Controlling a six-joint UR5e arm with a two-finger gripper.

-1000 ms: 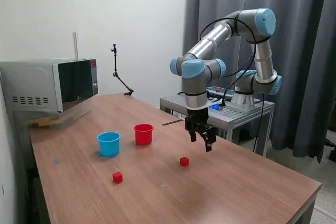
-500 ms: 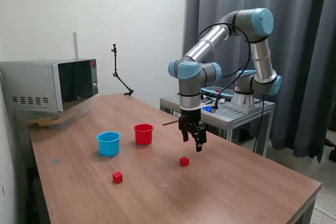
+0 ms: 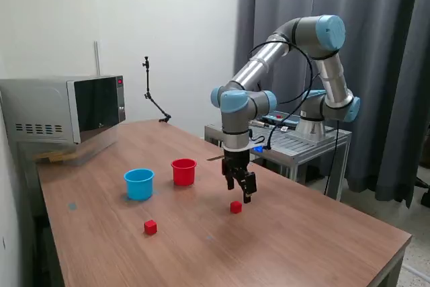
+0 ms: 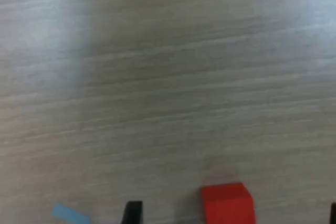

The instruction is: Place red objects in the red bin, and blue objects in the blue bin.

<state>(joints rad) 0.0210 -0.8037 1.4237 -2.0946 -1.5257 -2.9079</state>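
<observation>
My gripper (image 3: pixel 240 191) hangs just above the table, open and empty, right over one small red cube (image 3: pixel 236 207). In the wrist view that cube (image 4: pixel 227 203) lies between my spread fingertips (image 4: pixel 132 213), nearer the middle. A second red cube (image 3: pixel 150 227) lies toward the exterior view's left, near the table's front. The red cup (image 3: pixel 183 171) and the light blue cup (image 3: pixel 139 184) stand side by side to the left of my gripper in the exterior view. No dark blue cubes show in either view.
A microwave (image 3: pixel 64 109) sits at the table's far left in the exterior view. A thin black stand (image 3: pixel 153 99) is at the back edge. A metal cart (image 3: pixel 289 144) carries the arm's base behind the table. A small light blue mark (image 4: pixel 70 214) lies on the wood.
My gripper has moved toward the exterior view's left and down, from right of the red cube to directly above it. The cubes and cups have not moved.
</observation>
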